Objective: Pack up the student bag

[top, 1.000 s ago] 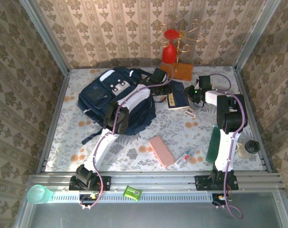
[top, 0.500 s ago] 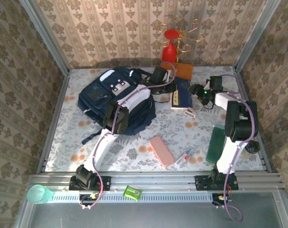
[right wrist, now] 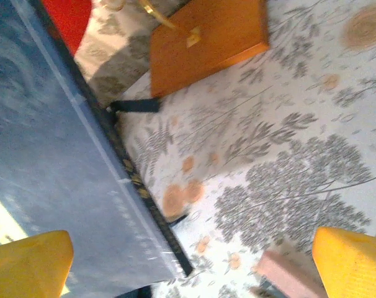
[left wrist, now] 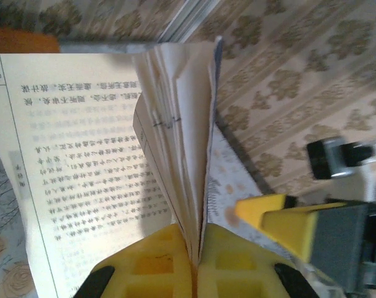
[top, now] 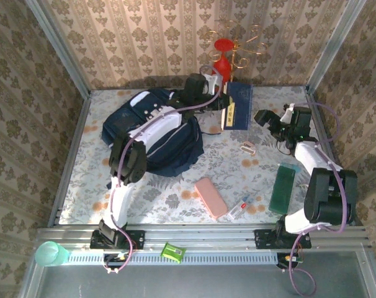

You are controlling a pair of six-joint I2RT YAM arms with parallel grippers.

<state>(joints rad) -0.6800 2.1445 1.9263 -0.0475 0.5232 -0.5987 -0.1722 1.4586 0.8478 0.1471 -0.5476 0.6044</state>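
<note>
As it fans open, dark blue book [top: 236, 105]: left claw [left wrist: 194, 251] pinches some pages; carry slowly towards student bag [top: 152, 131]
Right claw [top: 267, 119]: gaping wide, empty; could steady the cover

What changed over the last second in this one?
The left gripper, shut on the dark blue book, carried it toward the back wall. The right gripper opened and drew back to the right. The student bag and pink case stayed put.

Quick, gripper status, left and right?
Left gripper: closed on the open book, gripping its pages.
Right gripper: open, holding nothing.
</note>
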